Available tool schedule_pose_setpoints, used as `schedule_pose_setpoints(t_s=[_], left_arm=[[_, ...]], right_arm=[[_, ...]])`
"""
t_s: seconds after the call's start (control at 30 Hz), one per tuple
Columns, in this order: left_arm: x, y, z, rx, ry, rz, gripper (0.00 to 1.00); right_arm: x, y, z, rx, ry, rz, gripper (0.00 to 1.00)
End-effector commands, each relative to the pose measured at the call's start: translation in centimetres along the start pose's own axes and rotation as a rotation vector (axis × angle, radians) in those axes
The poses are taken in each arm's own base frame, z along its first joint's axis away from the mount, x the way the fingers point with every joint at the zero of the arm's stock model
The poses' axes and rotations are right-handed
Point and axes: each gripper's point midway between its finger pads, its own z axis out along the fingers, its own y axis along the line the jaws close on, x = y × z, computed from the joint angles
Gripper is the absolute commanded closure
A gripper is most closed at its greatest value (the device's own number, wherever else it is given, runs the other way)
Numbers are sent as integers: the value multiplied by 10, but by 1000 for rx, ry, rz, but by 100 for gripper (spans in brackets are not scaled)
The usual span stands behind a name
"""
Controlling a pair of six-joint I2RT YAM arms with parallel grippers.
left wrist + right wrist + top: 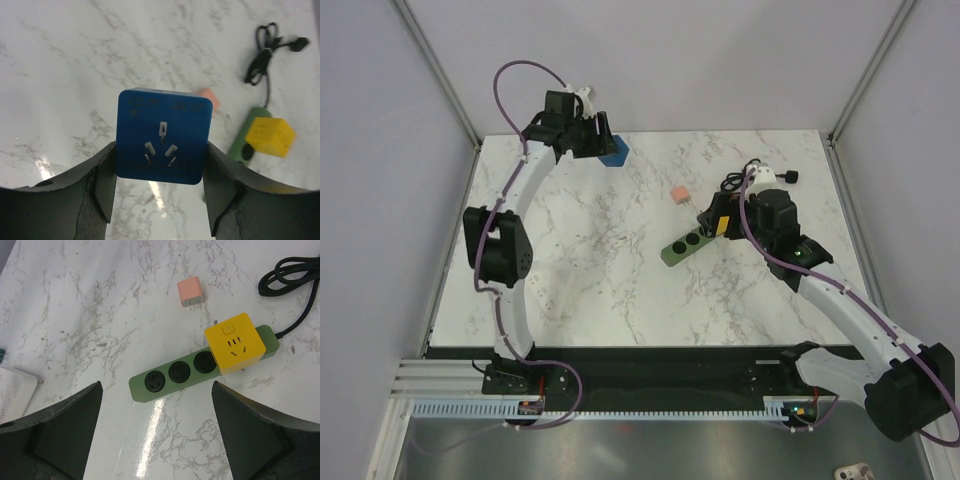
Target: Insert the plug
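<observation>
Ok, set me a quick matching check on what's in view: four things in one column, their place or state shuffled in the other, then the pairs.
1. blue plug
2. yellow cube
3. pink plug
4. green power strip

A. lying loose on the marble table
B. clamped between the left fingers
C. three sockets free
D. sitting on the strip's cable end

Pairs: 1-B, 2-D, 3-A, 4-C
</observation>
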Motion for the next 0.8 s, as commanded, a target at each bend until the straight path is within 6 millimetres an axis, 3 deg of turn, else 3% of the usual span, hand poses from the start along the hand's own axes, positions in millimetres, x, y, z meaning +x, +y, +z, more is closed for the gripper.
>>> schedule_pose_setpoints(t_s=[0.0, 0.17, 0.3, 0.4, 0.43, 0.47, 0.53, 0.57, 0.63, 0.77], left_arm=[[-45, -95, -82, 281, -154, 11, 98], [-41, -146, -146, 493, -195, -25, 98], [-19, -173, -202, 641, -219, -45, 98], [0, -182, -222, 744, -262, -84, 98], [6, -190, -242, 791, -281, -72, 98], [19, -189, -240, 811, -263, -93, 98], [24, -201, -264, 904, -270, -94, 98], [34, -199, -262, 920, -246, -116, 98], [37, -208, -278, 997, -260, -133, 98], [52, -214, -285, 1074, -224, -192, 98]], right_arm=[[-42, 22, -16, -88, -109, 29, 2], [-55, 53, -32, -233, -134, 130, 2], [-59, 77, -38, -377, -159, 215, 2], [-61, 92, -41, -475, -167, 294, 2], [-63, 98, -44, -510, -162, 349, 2], [-65, 103, -47, -544, -166, 365, 2], [-73, 115, -57, -630, -197, 383, 2], [-76, 118, -61, -653, -201, 416, 2], [-85, 122, -70, -698, -252, 423, 2], [-103, 133, -95, -812, -340, 460, 2]])
